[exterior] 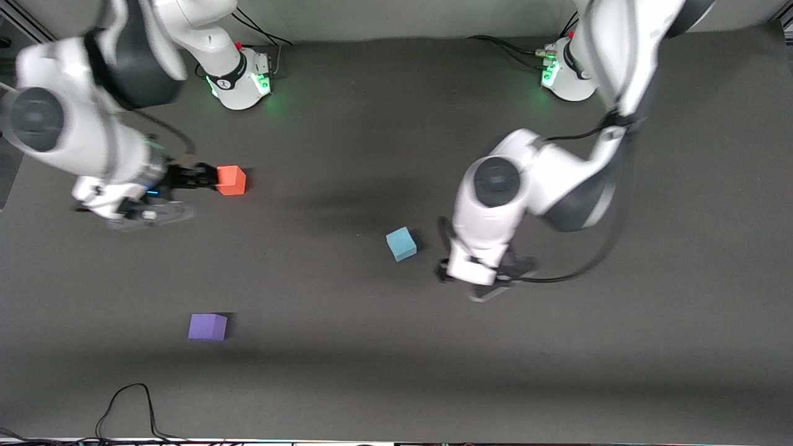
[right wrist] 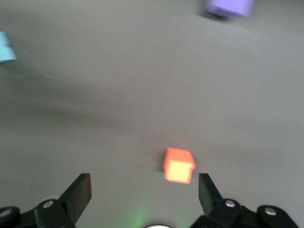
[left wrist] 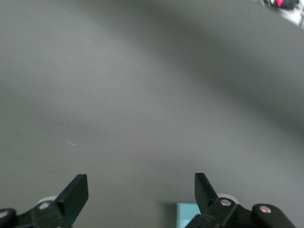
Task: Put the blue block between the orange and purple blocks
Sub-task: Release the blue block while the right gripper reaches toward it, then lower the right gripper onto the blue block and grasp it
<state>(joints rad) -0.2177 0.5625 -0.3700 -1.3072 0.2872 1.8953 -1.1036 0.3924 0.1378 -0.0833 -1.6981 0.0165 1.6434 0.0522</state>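
Dark table [exterior: 372, 371]: blue block [exterior: 401, 243] beside left end effector [exterior: 480, 279].

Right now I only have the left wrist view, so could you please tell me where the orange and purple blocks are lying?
Observer: The orange block lies toward the right arm's end of the table. The purple block lies at that same end, nearer to the front camera.
Operator: Thank you. Where does the blue block sit relative to them?
Observer: The blue block lies toward the left arm's end from both, nearer to the front camera than the orange one and farther than the purple. Your open left gripper is over the table just beside it.
Operator: And the right arm?
Observer: The right gripper is open beside the orange block, holding nothing.
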